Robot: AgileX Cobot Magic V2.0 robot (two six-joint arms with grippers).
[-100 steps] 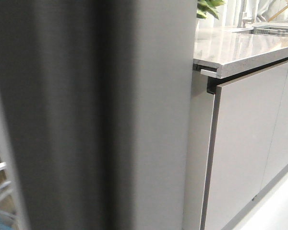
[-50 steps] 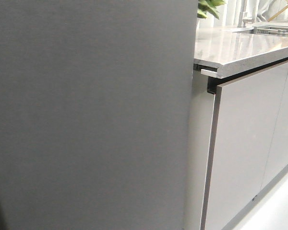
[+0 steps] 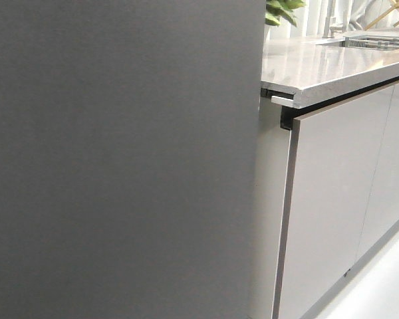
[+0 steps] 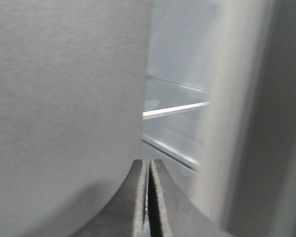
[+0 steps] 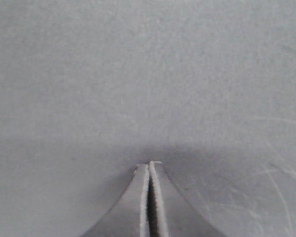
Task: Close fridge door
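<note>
The fridge door (image 3: 120,159) shows its matte dark grey outer face and fills the left two thirds of the front view. In the left wrist view the door (image 4: 64,98) stands a narrow gap away from the fridge body, and white shelves (image 4: 175,109) show inside that gap. My left gripper (image 4: 148,162) is shut and empty, its tips at the door's free edge. My right gripper (image 5: 149,164) is shut and empty, its tips against the door's flat grey face (image 5: 148,74). Neither gripper shows in the front view.
A grey stone countertop (image 3: 332,66) juts out at the right over light grey glossy cabinet fronts (image 3: 332,199). A green plant (image 3: 282,10) and a sink (image 3: 379,41) sit at the back. A pale grey panel (image 4: 286,123) borders the gap's far side.
The door has swung toward the fridge: a second ago it was blurred with its bins visible at lower left, now only its flat outer face shows. The counter has shifted slightly left.
</note>
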